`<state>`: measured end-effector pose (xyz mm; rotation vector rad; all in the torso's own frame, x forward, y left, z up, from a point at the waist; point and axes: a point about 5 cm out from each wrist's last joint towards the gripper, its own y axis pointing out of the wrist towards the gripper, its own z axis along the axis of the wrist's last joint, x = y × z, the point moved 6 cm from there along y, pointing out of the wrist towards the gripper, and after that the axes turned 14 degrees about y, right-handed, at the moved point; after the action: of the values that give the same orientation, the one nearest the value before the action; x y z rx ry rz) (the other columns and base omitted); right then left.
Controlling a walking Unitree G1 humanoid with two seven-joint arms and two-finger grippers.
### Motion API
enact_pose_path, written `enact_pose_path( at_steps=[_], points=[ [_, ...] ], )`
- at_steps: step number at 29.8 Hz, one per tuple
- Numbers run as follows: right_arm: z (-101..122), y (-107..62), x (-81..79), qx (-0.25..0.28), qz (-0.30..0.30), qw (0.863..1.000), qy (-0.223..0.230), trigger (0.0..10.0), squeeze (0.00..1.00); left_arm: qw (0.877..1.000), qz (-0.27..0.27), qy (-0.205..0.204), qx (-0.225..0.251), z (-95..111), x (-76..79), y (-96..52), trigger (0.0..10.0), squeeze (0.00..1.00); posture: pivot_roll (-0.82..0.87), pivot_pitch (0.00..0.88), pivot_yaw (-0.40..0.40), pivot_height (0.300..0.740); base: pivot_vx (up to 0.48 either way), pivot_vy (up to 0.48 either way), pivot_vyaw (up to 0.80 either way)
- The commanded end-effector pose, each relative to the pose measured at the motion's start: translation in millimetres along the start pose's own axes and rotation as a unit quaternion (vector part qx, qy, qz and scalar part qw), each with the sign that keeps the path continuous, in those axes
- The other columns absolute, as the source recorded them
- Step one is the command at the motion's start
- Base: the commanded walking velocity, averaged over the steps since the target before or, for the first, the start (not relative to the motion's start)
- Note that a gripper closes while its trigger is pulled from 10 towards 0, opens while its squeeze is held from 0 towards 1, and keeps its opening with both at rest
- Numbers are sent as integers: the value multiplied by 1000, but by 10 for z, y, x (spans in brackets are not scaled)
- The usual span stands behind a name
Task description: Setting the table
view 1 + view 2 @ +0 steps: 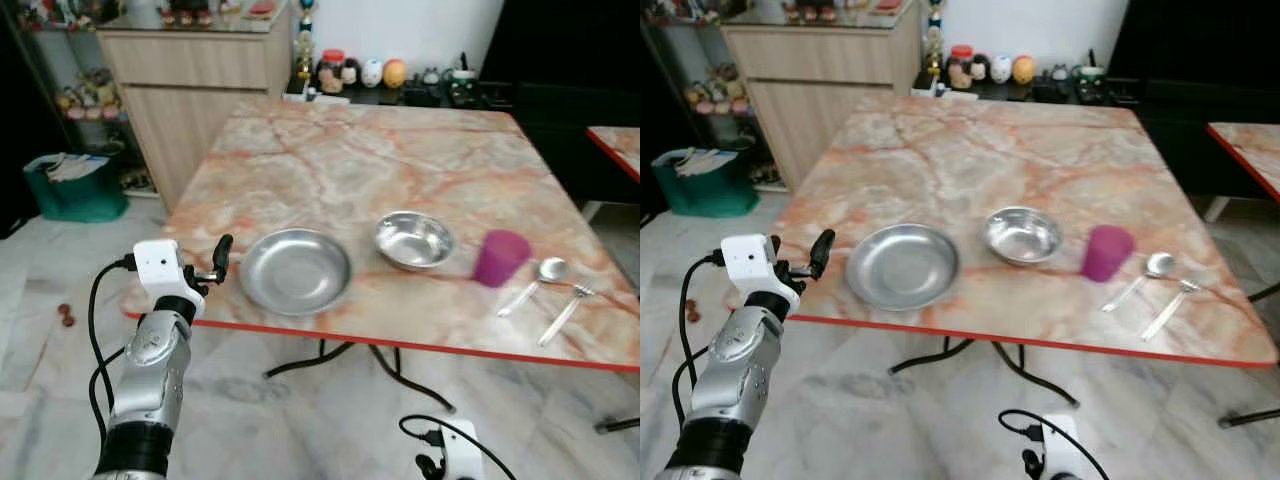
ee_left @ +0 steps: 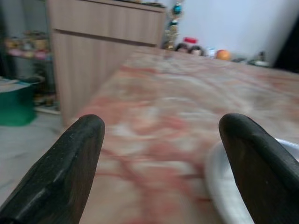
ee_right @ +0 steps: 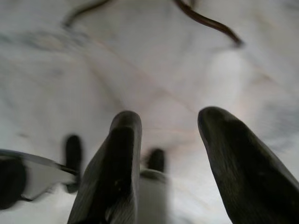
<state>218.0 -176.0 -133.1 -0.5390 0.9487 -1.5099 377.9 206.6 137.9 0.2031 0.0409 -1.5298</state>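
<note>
The left pincer (image 1: 218,262) is raised at the lower left of the frame, just off the near left edge of the worktop (image 1: 330,150), its two black fingers (image 2: 70,163) spread wide with nothing between them. In the left wrist view the rim of the steel plate (image 1: 294,270) sits right by one fingertip, close but not gripped. The right pincer (image 3: 168,154) hangs low at the bottom of the frame, pointing down at the pale marble floor (image 3: 140,60), fingers apart and empty.

On the pink-veined marble worktop, the steel plate lies near the front edge, left of centre. Just beside it to the right sits a steel bowl (image 1: 414,240), then a purple cup (image 1: 500,257) standing upright. Further right, near the front edge, lie a spoon (image 1: 535,280) and a fork (image 1: 566,308) side by side.

At the far end stand jars and small figures (image 1: 360,72) against the wall. A wooden cabinet (image 1: 190,90) fills the upper left, with a green bin (image 1: 75,187) on the floor beside it.
</note>
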Motion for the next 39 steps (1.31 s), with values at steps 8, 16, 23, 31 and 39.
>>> enact_pose_path(
  at_steps=[8,16,23,31,39],
  points=[
    [-40,-22,94,-4,-9,1000,-3,10000,0,1000,-21,-2,6,44,128,17,10000,0,-30,0,-9,732,0,0,0],
    [-46,-27,114,-2,-13,1000,1,10000,0,999,-33,-2,15,88,179,21,10000,0,-31,0,-5,732,0,0,0],
    [-56,-32,134,-3,-16,1000,2,10000,0,999,-41,0,13,79,214,17,10000,0,-35,0,0,732,0,0,0],
    [-50,-29,116,0,-15,1000,5,10000,0,999,-51,3,14,83,250,20,10000,0,-37,0,5,732,0,0,0],
    [-21,-22,97,4,-13,1000,5,10000,0,999,-51,2,15,88,248,21,10000,0,-34,0,2,732,31,0,0]
  ],
)
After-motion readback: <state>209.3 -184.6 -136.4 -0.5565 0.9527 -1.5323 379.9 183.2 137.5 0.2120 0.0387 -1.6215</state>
